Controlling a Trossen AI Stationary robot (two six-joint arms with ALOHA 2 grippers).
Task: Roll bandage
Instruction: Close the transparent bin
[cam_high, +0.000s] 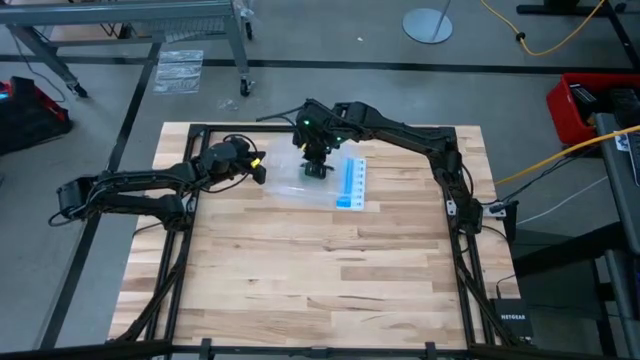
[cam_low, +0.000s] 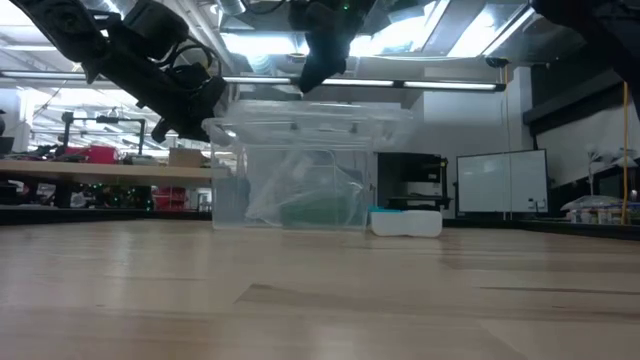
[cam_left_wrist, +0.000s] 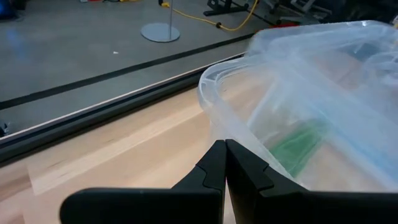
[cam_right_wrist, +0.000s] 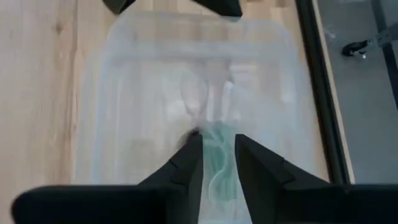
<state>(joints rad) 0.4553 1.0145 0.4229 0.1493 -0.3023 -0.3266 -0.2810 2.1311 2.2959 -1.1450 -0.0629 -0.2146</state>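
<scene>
Right gripper (cam_right_wrist: 217, 155) sits above the clear plastic bin (cam_high: 300, 190) at the far side of the table (cam_high: 320, 290), pointing down into it. Fingers are parted, with the bandage (cam_right_wrist: 219, 165) showing in the gap between them. It's a green strip lying on the bin floor, directly under the fingertips. Can't tell from the wrist view whether the fingers touch it; nothing is pinched between them, so call it released.

In the low view the bandage (cam_low: 318, 213) shows as a green patch low inside the bin (cam_low: 290, 165), with crumpled clear plastic wrapper (cam_low: 300, 185) beside and over it. Right gripper's fingers hang above the bin rim there.

Left gripper (cam_left_wrist: 225, 163) is clenched, fingers pressed together with nothing between them. It hovers just outside the bin wall (cam_left_wrist: 214, 93), on the side away from the right arm. Through the wall, just ahead of its fingertips, the bandage (cam_left_wrist: 298, 146) reads as a green smear.

Blue-and-white plastic box lies on the table just beside the bin, on the right gripper's far side from the left arm.
</scene>
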